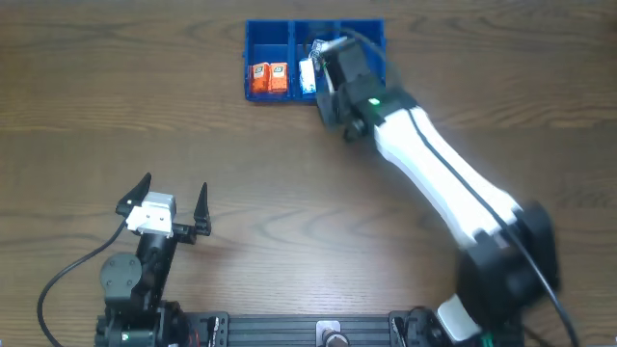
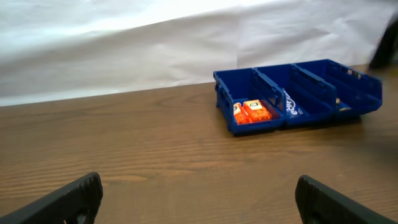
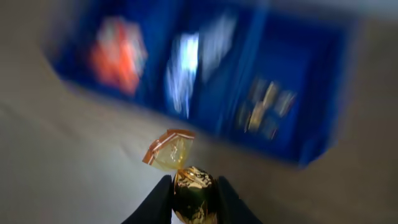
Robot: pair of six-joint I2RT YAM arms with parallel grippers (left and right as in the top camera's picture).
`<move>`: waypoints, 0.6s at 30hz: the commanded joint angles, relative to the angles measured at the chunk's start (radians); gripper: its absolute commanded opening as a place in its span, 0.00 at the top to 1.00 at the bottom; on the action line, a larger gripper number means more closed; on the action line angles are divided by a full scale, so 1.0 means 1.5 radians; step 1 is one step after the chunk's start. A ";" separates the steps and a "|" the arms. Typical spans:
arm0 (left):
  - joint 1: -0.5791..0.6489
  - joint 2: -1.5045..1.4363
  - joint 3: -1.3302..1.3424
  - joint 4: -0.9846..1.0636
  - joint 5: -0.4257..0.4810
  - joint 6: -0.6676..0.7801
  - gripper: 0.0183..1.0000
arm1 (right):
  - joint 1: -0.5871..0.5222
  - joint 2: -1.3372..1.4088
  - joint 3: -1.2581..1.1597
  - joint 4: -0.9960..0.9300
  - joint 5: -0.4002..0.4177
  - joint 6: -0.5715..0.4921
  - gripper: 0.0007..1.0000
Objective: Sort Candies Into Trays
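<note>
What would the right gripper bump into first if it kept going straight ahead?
Probably the blue tray, near wall first, led by the gold candy it holds; depth is unclear.

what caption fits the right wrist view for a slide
Right gripper holds a gold-wrapped candy near the blue tray.

I read: table [image 1: 289, 173] wood-grain, matt; tray [image 1: 249, 58] blue plastic, smooth, semi-gloss; candy [image 3: 194, 186] crinkled gold foil, glossy, w/ clear amber film twist; right arm shell [image 1: 434, 164] white plastic, gloss.
</note>
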 commanded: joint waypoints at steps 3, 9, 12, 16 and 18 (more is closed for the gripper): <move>-0.002 -0.004 -0.016 -0.021 0.012 0.007 0.00 | -0.015 -0.067 0.017 0.145 0.117 0.054 0.80; -0.002 -0.004 -0.016 -0.021 0.012 0.007 0.00 | -0.039 0.032 0.018 0.213 0.161 0.115 0.80; -0.002 -0.004 -0.016 -0.021 0.012 0.007 0.00 | -0.053 0.086 0.021 0.209 0.152 0.124 0.78; -0.002 -0.004 -0.016 -0.021 0.012 0.007 0.00 | -0.068 0.139 0.022 0.198 0.144 0.144 0.79; -0.002 -0.004 -0.016 -0.021 0.012 0.007 0.00 | -0.072 0.155 0.022 0.199 0.144 0.144 0.79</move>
